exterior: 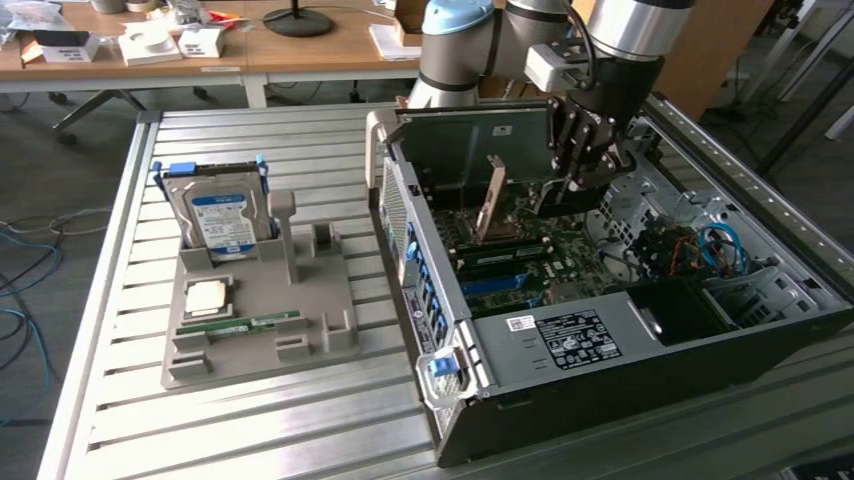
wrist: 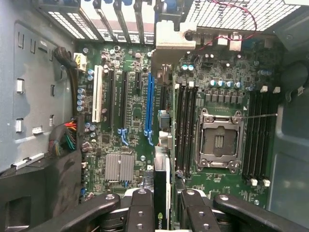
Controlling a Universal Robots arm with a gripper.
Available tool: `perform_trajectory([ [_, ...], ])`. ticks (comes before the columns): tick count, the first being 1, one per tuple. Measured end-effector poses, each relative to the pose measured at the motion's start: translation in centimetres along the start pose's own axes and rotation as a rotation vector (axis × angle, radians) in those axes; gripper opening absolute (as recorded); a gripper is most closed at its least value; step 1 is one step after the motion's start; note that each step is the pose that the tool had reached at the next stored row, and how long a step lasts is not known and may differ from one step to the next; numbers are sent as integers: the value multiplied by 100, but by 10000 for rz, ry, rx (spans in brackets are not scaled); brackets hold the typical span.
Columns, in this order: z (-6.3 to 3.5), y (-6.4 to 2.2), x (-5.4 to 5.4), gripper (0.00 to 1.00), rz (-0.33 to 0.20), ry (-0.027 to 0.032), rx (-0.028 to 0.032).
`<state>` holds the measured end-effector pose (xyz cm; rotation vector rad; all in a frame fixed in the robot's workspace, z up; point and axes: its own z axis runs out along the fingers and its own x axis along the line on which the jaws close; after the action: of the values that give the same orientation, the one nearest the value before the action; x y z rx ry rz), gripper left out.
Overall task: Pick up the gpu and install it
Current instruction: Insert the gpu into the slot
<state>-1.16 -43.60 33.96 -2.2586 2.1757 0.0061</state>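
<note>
My fingers (wrist: 141, 209) are clamped on the gpu (wrist: 161, 183), one on each face. The card stands on edge between them, and its dark top edge with a green logo runs straight out from my gripper (wrist: 162, 194). In the exterior view my gripper (exterior: 583, 186) hangs inside the open case (exterior: 587, 340). The gpu (exterior: 531, 200) hangs upright beneath it, reaching toward the case's slotted wall. My wrist points straight down into the case, and my arm (exterior: 627, 30) rises steeply above it.

Past my fingertips the card's silver bracket (wrist: 173, 41) stands short of that slotted wall. Under the card lies the motherboard (wrist: 125, 96) on the floor of the case. The card runs alongside the blue slot (wrist: 149, 104), just beside it on the side toward the CPU socket (wrist: 219, 140). I cannot tell whether the card's lower edge touches a slot.

Outside the case, on the slatted desk (exterior: 267, 420), a grey tray (exterior: 320, 340) sits near the slotted wall. A hard drive (exterior: 220, 222) stands upright in the tray, and a chip (exterior: 214, 297) and a memory stick (exterior: 240, 322) lie flat in it. Beyond the case stands a wooden desk (exterior: 334, 50) with a lamp base (exterior: 296, 20) on it.
</note>
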Motion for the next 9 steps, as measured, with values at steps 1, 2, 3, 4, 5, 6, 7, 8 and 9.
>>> perform_trajectory([
  [1,0,0,1,26,0,-1,0],
  [2,0,2,6,26,0,-1,1],
  [3,1,5,13,26,1,-2,1],
  [4,0,9,20,26,1,-1,1],
  [5,0,12,28,26,1,-1,0],
  [6,0,18,34,26,2,-2,1],
  [7,0,24,36,26,2,-1,5],
  [8,1,23,36,26,1,-1,5],
  [9,1,23,36,26,1,-2,5],
])
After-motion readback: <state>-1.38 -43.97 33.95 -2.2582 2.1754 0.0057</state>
